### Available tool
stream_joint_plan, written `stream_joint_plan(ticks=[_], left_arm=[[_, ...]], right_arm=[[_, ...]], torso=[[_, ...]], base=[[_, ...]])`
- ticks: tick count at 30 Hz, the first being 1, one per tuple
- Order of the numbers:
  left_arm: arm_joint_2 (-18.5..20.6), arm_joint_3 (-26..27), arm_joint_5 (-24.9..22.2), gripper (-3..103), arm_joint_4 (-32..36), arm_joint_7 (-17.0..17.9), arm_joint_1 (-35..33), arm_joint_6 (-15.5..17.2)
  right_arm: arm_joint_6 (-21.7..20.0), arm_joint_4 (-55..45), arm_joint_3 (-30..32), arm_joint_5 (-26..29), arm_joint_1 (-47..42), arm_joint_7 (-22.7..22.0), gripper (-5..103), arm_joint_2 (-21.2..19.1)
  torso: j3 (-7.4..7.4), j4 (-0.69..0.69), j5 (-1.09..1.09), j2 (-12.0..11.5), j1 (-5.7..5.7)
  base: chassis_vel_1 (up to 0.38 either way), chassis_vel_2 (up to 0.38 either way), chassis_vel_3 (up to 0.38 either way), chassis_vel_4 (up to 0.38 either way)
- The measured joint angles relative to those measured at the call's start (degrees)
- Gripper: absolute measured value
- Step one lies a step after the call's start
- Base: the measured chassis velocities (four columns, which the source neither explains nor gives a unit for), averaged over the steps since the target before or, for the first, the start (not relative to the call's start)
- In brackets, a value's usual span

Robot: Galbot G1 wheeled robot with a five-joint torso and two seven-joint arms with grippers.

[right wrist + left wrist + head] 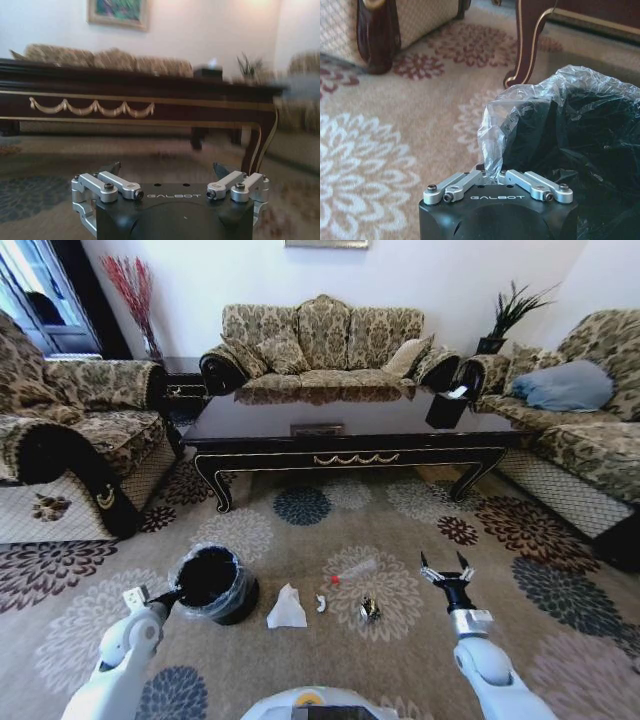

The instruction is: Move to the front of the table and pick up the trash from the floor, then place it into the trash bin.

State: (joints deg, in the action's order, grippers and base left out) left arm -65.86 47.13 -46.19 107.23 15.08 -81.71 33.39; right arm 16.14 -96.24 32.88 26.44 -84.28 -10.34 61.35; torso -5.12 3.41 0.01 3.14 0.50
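Observation:
The trash bin point(212, 583) stands on the carpet at my left, a black tub with a clear bag point(530, 115) ruffled over its rim. My left gripper point(166, 597) is shut on that bag at the near rim point(491, 172). To the right of the bin lies the trash: a crumpled white tissue point(287, 609), a tiny white scrap point(321, 603), a clear bottle point(353, 571) with a red cap, and a dark shiny wrapper point(370, 609). My right gripper point(447, 568) hovers open, right of the wrapper, well above the floor point(168, 169). Beyond stands the dark table point(350, 425) point(150, 102).
Patterned sofas close in the left point(70, 430), back point(320, 340) and right point(580, 420) sides. A small black container point(447, 405) with white paper sits on the table's right end. A table leg point(527, 45) curves down just behind the bin. Flowered carpet point(300, 505) lies open between me and the table.

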Motion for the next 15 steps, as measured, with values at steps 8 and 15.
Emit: stream_joint_plan(ticks=[8, 15], left_arm=[[0.66, 2.17, -2.34, 3, 5.47, 1.38, -2.03, 0.46], [2.01, 2.89, -4.07, 3, 6.45, 2.5, -2.01, 1.15]], right_arm=[[-6.44, -2.25, -6.65, 2.02, -1.46, -6.42, 100, -1.35], [-7.85, -6.12, -12.77, -1.28, -4.65, -7.76, 100, -3.77]], torso=[[0.0, 0.0, 0.0, 0.0, 0.0], [0.0, -0.01, -0.02, 0.0, 0.0]], base=[[0.0, 0.0, 0.0, 0.0], [0.0, 0.0, 0.0, 0.0]])
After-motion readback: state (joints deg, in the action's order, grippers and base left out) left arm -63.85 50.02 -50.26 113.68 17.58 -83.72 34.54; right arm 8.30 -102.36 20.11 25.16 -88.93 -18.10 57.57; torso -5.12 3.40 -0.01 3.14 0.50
